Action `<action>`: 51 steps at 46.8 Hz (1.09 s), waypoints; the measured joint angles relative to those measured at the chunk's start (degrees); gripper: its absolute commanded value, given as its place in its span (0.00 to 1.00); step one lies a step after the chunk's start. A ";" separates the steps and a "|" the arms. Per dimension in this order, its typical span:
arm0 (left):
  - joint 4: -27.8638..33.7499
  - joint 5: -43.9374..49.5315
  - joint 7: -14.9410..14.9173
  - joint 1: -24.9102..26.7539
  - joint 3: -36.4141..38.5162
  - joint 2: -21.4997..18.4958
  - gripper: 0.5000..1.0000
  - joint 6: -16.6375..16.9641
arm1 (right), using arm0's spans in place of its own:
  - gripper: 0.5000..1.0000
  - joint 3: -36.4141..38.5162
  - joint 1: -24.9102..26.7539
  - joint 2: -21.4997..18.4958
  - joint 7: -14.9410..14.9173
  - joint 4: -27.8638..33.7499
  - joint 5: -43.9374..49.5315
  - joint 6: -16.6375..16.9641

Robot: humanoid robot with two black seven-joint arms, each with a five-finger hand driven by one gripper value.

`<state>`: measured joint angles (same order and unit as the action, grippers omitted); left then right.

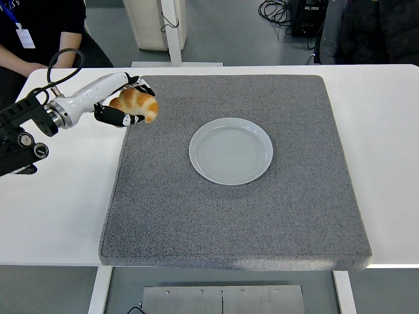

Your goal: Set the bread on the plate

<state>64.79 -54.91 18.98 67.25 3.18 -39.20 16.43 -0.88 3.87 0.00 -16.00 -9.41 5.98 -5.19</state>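
Observation:
A golden-brown bread roll (137, 104) hangs in the air over the grey mat's far left corner. My left hand (126, 106) is shut on it, black fingers curled around its near and far sides. The pale grey plate (230, 150) lies bare at the mat's middle, well to the right of the hand and nearer to me. The left arm comes in from the left edge, white forearm raised. No right arm shows.
The grey mat (236, 216) covers most of the white table (52, 196). A seated person in dark clothes (39, 33) is at the top left, another dark figure (373, 29) at the top right. Cables lie on the floor behind.

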 measured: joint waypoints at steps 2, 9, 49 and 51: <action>-0.01 -0.08 0.00 1.34 0.18 -0.79 0.00 -0.05 | 1.00 0.00 0.00 0.00 0.00 0.00 0.00 0.00; 0.00 -0.54 0.00 5.70 0.61 -2.01 0.00 -1.43 | 1.00 0.00 -0.05 0.00 0.01 0.00 0.00 0.00; -7.67 -0.43 -4.19 19.33 0.68 18.00 0.00 -9.69 | 1.00 0.00 -0.01 0.00 0.03 0.01 0.00 -0.01; -8.76 -0.38 -4.50 19.18 0.69 20.22 0.00 -9.62 | 1.00 0.00 -0.01 0.00 0.03 0.01 0.00 -0.01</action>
<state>56.03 -55.29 14.48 86.43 3.87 -18.98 6.81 -0.88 3.86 0.00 -15.98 -9.40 5.97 -5.20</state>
